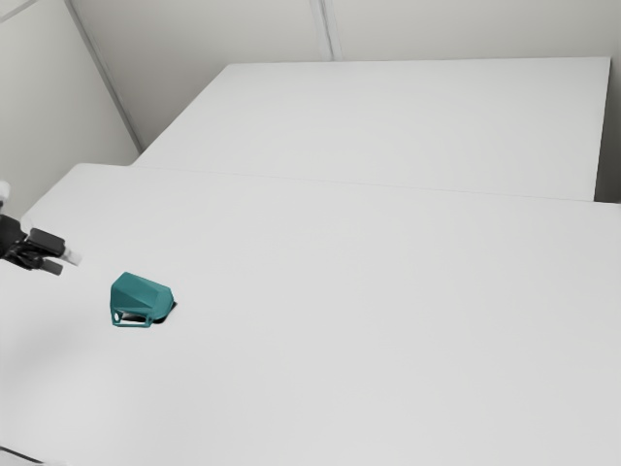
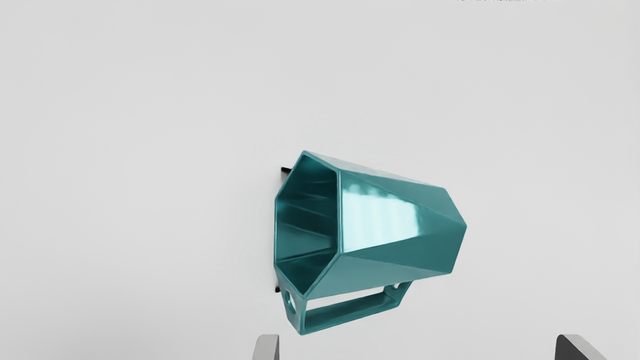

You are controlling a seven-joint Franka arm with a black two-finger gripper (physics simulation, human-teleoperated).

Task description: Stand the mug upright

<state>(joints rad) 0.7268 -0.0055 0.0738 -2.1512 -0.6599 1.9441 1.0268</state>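
At the exterior view's left edge the black gripper (image 1: 66, 262) hangs above the table, apart from the mug and to the exterior view's left of it. The teal faceted mug (image 1: 142, 295) lies on its side on the table. In the wrist view the open mouth of the mug (image 2: 390, 225) shows its dark inside, and its handle lies on the side nearer my fingertips. My gripper (image 2: 417, 347) stands open, its two fingertips wide apart with nothing held between them.
The white table (image 1: 369, 320) carries the mug. Behind it stands another white surface (image 1: 408, 126), with pale walls beyond. A thin dark line (image 1: 19, 454) shows at the exterior view's lower left corner.
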